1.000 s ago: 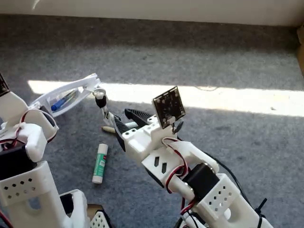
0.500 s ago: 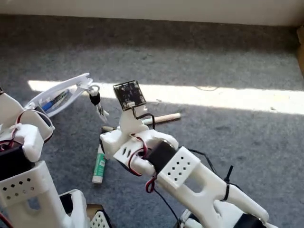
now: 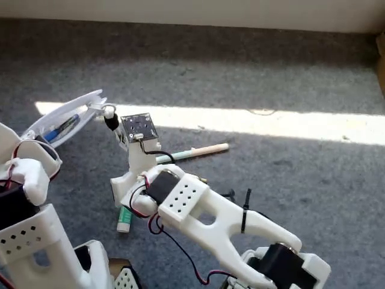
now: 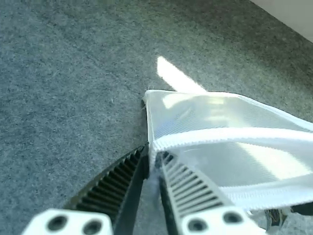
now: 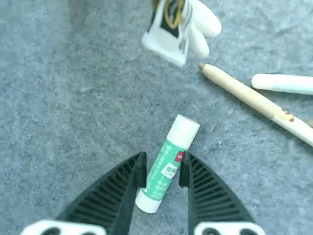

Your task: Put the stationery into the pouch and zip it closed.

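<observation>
A green and white glue stick (image 5: 168, 159) lies on the grey carpet, its end peeking out under the right arm (image 3: 124, 220). My right gripper (image 5: 162, 159) is open, pointing down, with its fingers still above the stick. My left gripper (image 4: 152, 160) is shut on the edge of the white mesh pouch (image 4: 220, 142), held up off the carpet at the left (image 3: 63, 120) with a blue pen (image 3: 60, 129) inside. A wooden pencil (image 3: 192, 151) (image 5: 244, 92) and a white stick (image 5: 283, 83) lie just past the glue stick.
The pouch's zip pull and tag (image 5: 176, 24) hang beyond the glue stick. A sunlit strip (image 3: 289, 125) crosses the carpet. A pale wall base (image 3: 240, 12) runs along the far side. Bare carpet stretches to the right.
The right arm has swung left and dropped over the glue stick, so its gripper now hovers above it. The pouch in the left gripper has shifted a little left.
</observation>
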You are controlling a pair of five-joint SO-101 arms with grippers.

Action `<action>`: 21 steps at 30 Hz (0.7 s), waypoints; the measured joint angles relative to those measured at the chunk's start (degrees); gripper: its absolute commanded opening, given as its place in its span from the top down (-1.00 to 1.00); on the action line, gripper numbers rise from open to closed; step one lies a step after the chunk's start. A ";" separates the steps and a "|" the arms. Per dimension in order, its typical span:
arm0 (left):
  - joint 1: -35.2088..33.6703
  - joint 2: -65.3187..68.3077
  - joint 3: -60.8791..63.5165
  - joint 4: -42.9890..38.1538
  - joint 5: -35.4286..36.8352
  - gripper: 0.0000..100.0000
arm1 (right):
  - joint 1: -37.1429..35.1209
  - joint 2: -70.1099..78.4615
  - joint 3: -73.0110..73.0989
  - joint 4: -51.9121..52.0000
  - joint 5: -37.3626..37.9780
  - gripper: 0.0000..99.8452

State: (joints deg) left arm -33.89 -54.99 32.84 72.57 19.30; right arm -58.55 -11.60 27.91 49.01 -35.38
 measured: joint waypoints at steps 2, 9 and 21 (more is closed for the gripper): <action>-0.53 0.00 0.00 -0.09 0.26 0.99 | -0.09 1.58 -0.88 0.00 -0.70 0.77; -1.76 0.09 0.00 -0.88 1.14 0.99 | -0.26 6.33 -4.22 0.00 -6.59 0.77; -3.43 0.09 0.00 -1.05 1.14 0.99 | -0.26 16.00 -9.32 0.00 -10.02 0.77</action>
State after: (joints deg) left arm -37.32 -54.90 32.84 71.52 20.44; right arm -58.81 4.40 18.59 49.01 -45.41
